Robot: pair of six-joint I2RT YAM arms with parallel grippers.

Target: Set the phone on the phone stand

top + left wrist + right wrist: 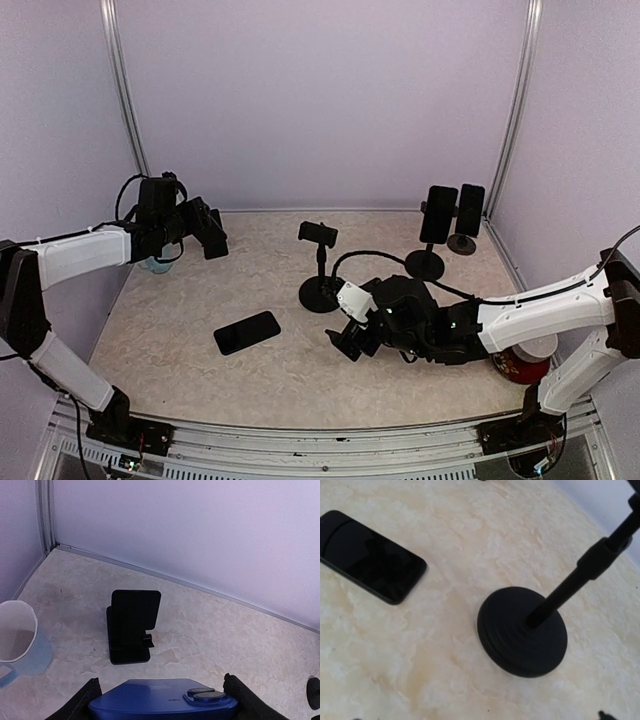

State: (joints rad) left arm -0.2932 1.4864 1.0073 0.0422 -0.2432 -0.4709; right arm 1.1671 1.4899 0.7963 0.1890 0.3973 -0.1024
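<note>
Blue phone [150, 696], lens rings showing, fills the bottom of left wrist view. Clamped across its width by left pincer [162, 702], one dark finger at each side edge. Held above tabletop [225, 630], not yet on any stand. Ahead of it: small black desk stand [131, 627], upright, empty, front seemingly toward the pincer. Pale cup [17, 637] near the stand, left of it in this view.

Right pincer [350, 340] low over tabletop, jaws spread, nothing between them. Just beside it is the round base of pole stand [522, 630]. Black phone [370, 555] lies flat further out, apart from the base.

Risks, as I judge them:
- Desk stand looks light, so a phone arriving low or pushed forward could shove or tip it.
- Release before the bottom edge seats behind the lip, and the phone slides off.
- Tilted grip would lean it off the backrest.
- Swing wide left and the arm clips the cup.
- Right pincer, if moved, could nudge the pole base
</note>
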